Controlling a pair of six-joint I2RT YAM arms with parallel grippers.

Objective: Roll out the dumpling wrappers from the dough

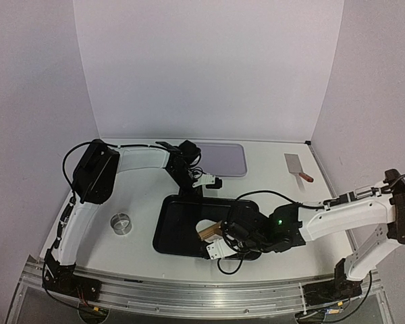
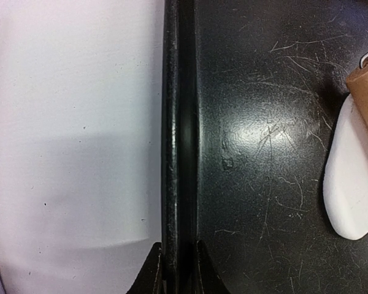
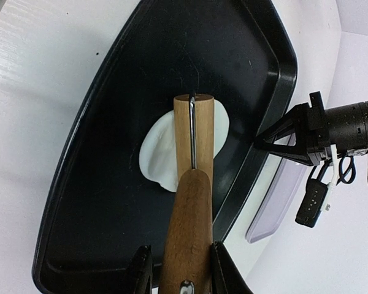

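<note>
Two arms work over a black tray (image 1: 172, 233) in the middle of the white table (image 1: 142, 196). The left gripper (image 2: 178, 260) has its fingers clamped on the tray's far rim, one finger on each side of the lip. The right gripper (image 3: 181, 266) is closed around the handle of a wooden rolling pin (image 3: 190, 202), whose roller lies across the dough (image 3: 156, 153). The dough is a flattened, uneven white sheet lying inside the tray toward its right half, partly covered by the roller. A lilac tray (image 1: 223, 158) sits behind the black one, a metal ring (image 1: 121, 223) stands to its left, and a scraper (image 1: 295, 165) lies far right.
</note>
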